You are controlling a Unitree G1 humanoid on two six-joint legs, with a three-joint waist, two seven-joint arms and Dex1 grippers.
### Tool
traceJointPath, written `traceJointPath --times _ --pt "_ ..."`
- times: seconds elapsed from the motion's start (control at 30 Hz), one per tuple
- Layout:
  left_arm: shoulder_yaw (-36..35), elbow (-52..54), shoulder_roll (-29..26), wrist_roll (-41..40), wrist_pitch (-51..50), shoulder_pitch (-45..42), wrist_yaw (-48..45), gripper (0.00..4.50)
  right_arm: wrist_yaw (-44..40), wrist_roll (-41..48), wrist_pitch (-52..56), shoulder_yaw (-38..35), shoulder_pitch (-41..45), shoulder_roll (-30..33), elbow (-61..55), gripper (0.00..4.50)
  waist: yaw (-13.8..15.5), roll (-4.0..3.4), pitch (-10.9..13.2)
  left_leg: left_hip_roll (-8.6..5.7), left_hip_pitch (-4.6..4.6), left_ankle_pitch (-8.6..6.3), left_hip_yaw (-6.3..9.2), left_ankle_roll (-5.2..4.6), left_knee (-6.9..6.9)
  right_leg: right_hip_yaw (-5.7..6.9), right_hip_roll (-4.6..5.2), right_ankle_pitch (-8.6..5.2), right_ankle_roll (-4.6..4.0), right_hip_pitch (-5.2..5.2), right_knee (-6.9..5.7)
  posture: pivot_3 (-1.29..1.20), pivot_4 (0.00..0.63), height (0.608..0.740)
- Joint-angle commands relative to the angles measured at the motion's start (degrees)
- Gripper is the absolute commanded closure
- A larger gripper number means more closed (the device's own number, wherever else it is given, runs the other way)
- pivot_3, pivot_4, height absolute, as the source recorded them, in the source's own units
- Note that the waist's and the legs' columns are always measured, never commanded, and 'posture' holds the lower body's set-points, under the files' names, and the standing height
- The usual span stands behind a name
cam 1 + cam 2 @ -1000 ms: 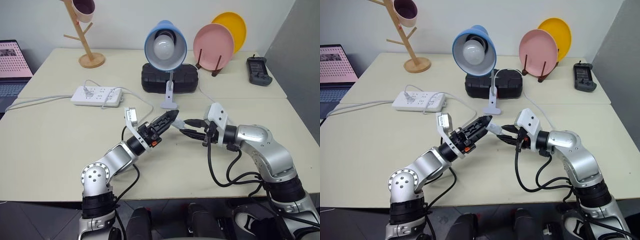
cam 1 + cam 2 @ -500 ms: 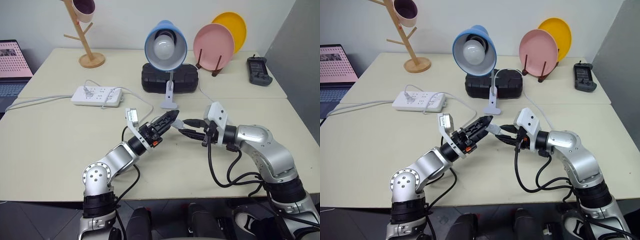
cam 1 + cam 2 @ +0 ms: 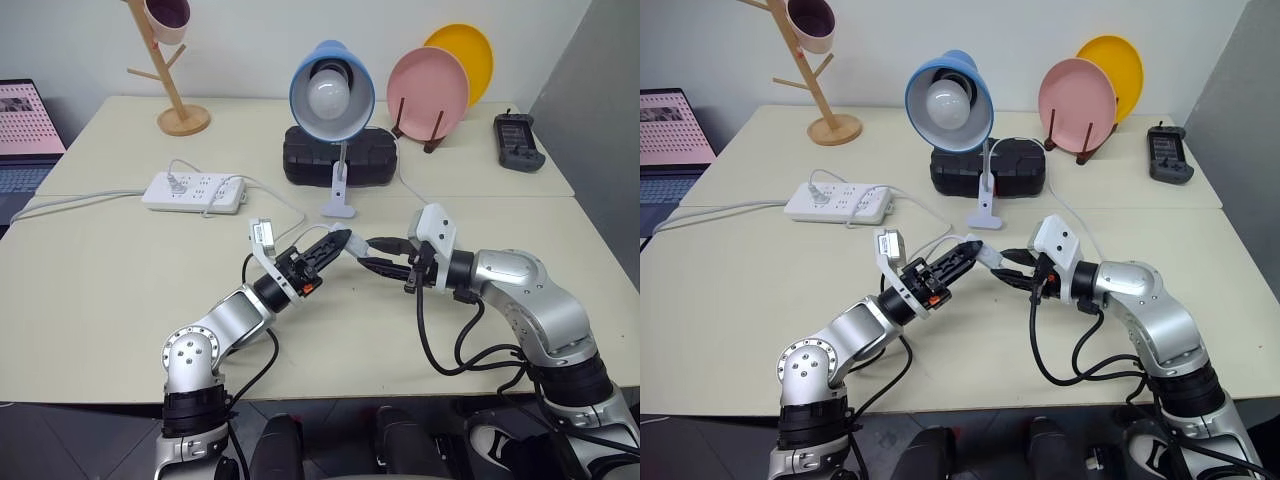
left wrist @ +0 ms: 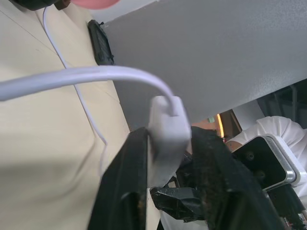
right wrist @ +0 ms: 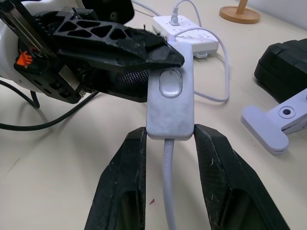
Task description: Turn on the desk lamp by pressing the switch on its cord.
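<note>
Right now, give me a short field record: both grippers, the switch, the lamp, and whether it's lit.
left gripper: shut on the switch, fingertips over the end near its button
right gripper: shut on the switch, holding its other end by the sides
switch: lifted off the table, between the two grippers, button up
cord: runs from the switch between the right fingers
desk lamp: standing clipped upright, bulb appears unlit
power strip: one plug in
</note>
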State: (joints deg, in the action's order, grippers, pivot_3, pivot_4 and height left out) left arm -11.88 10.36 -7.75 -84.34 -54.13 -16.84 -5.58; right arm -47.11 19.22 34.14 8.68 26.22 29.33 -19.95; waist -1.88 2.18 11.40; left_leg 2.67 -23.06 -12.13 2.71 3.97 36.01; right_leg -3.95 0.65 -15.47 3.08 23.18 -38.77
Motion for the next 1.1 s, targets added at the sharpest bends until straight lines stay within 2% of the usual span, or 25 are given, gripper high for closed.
traceJointPath --times 0.03,0.47,0.6,0.63,0.7,0.87,1.1 --pt "0.11 1.39 -0.07 -1.96 0.48 -0.31 -0.93 4.03 0.45 0.58 -0.43 -0.88 0.23 0.33 -1.55 3.4 0.02 0.0 0.0 0.0 0.0 0.0 0.0 0.0 0.0 0.01 0.0 0.0 0.0 0.0 0.01 0.0 0.15 0.74" --pt "0.5 1.58 -0.59 -1.48 1.09 0.12 -1.01 4.07 0.6 0.57 -0.67 -0.5 0.74 0.21 -1.51 3.4 0.02 0.0 0.0 0.0 -0.03 0.0 0.0 0.0 -0.03 0.0 0.0 0.0 0.0 0.0 0.11 0.0 0.15 0.74" --pt "1.46 2.56 -1.3 1.4 1.62 0.02 -2.12 4.07 0.59 0.51 -0.83 -0.4 0.62 0.21 -1.47 3.4 0.01 0.0 0.0 0.0 -0.04 0.0 0.0 0.0 -0.05 0.01 0.0 0.0 0.0 0.01 0.14 0.0 0.15 0.74" --pt "1.45 2.82 -1.25 0.84 1.6 0.15 -2.64 3.37 0.66 0.55 -0.8 -0.38 0.57 0.21 -1.56 3.4 0.02 0.0 0.0 0.0 -0.05 0.0 0.0 0.0 -0.06 0.0 0.0 0.0 0.0 0.02 0.14 0.0 0.15 0.74" --pt "1.56 3.09 -1.3 0.59 1.56 0.22 -2.59 3.07 0.77 0.62 -0.76 -0.34 0.5 0.22 -1.67 3.4 0.02 0.0 0.0 0.0 -0.08 0.0 0.01 0.01 -0.06 0.02 0.0 0.0 0.0 0.02 0.17 0.0 0.15 0.74" --pt "1.98 2.75 -1.31 0.03 1.25 -0.08 -2.19 1.94 0.91 0.65 -0.79 -0.31 0.39 0.2 -1.76 3.4 0.02 0.0 0.0 0.0 -0.12 -0.01 0.01 0.0 -0.05 0.02 0.0 0.0 0.0 0.03 0.21 0.0 0.15 0.74" --pt "1.78 2.41 -1.32 0.04 1.33 -0.33 -2.43 1.94 0.93 0.53 -0.92 -0.36 0.39 0.28 -1.62 3.4 0.02 0.0 0.0 0.0 -0.15 -0.01 0.02 0.0 -0.06 0.03 0.01 0.0 0.0 0.04 0.23 0.0 0.15 0.74"
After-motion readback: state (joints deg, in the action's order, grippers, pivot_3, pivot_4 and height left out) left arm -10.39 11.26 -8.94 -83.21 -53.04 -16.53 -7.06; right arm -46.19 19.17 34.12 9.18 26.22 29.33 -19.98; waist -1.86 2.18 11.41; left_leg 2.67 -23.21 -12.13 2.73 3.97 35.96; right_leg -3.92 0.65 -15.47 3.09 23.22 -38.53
